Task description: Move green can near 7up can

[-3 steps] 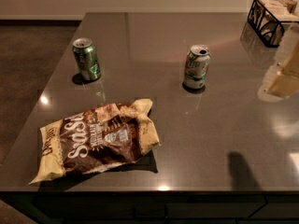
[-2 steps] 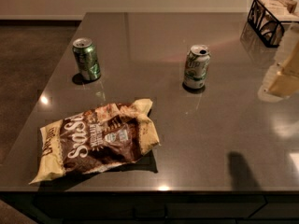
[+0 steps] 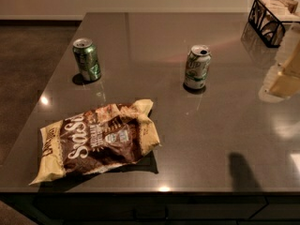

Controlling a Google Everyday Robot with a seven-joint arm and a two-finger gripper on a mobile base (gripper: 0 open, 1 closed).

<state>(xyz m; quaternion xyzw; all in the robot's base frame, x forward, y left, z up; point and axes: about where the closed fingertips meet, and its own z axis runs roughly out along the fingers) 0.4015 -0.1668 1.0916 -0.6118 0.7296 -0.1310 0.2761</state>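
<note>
The green can [image 3: 86, 60] is standing left on the surface [image 3: 225, 125], well apart from the 7up can [image 3: 197, 67], a snack bag [image 3: 96, 142] lying nearer; the tool partly in frame at the right edge

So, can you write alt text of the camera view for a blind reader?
A dark green can stands at the left of a dark glossy table, well apart from a pale 7up can near the middle. A brown snack bag lies in front, a wire basket sits far right, and the gripper, a pale shape, is at the right edge.
</note>
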